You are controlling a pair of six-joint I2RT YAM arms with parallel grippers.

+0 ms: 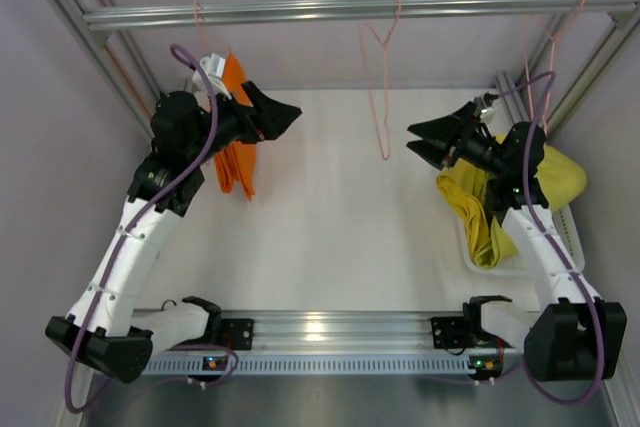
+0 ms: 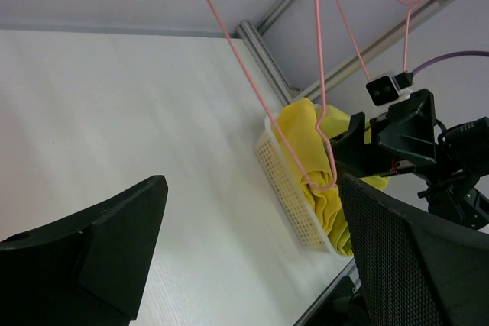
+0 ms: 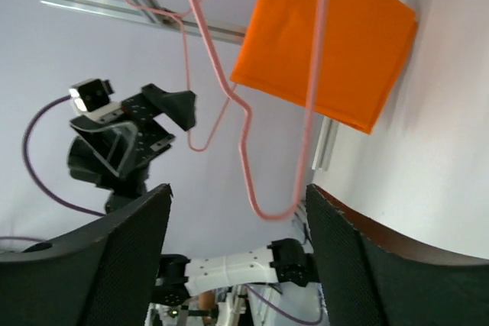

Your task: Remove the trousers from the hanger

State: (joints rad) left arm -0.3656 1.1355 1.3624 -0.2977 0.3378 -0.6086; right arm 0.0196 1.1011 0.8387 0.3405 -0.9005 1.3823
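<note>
At near table edge: slotted rail (image 1: 330,332) with both arm bases bolted on. Farther in, left side: left gripper (image 1: 283,112) raised over the white table (image 1: 330,227), fingers wide apart, nothing between them, just beside the orange trousers (image 1: 237,162). Opposite, right side: right gripper (image 1: 412,139), likewise spread and clamped on nothing, tips toward the centre. Under and behind the right arm, at the right table edge: white basket (image 1: 572,237), with yellow-green trousers (image 1: 480,217) and yellow trousers (image 1: 562,175) heaped inside, off any hanger. Between the two grippers and a little farther back: bare middle hanger (image 1: 383,97), pink wire, apart from both sets of fingers. Orange trousers folded and hanging below the left hanger (image 1: 199,22), partly hidden by the left arm from above; exact seat on the wire not clear. Farthest back, overhead: metal bar (image 1: 350,10) across the frame, pink hanger hooks over it, including a right hanger (image 1: 527,67) above the basket.
</note>
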